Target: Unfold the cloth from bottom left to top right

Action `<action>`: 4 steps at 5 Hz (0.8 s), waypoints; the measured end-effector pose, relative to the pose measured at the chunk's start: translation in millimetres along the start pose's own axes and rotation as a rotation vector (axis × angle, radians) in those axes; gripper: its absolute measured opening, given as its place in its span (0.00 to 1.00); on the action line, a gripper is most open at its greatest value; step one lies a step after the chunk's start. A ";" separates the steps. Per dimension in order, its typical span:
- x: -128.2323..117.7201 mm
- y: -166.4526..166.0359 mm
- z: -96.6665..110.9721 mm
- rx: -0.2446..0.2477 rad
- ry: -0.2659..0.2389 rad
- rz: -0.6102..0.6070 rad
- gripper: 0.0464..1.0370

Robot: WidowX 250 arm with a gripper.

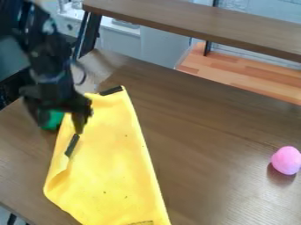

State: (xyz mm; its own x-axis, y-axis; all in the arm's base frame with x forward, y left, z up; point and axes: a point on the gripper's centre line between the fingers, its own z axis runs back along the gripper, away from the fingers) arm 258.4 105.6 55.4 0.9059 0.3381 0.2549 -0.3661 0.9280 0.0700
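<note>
from where i stand, the yellow cloth [111, 162] lies on the brown table [206, 145], narrow at its far end and wider at the near end, its left edge creased and partly turned over. one dark strip [111, 90] marks the far corner; another [71, 145] sits on the left edge. the black gripper [61, 127] is over the cloth's far left side, its fingers well apart; no grip on the cloth observed. a green object [53, 120] shows between them, contact undetermined. a pink ball [286, 160] rests well to the cloth's right; beyond the cloth stands a raised shelf [200, 24].
</note>
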 end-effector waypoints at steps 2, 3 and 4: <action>-10.2 3.7 -13.6 0.007 -0.053 0.004 0.96; -10.1 8.1 -20.1 0.009 -0.051 0.029 0.96; -11.8 8.3 -30.9 0.014 -0.036 0.057 0.89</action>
State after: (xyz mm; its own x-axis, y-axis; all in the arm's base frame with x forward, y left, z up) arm 251.3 114.2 23.1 0.8753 0.3846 0.2932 -0.4203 0.9049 0.0676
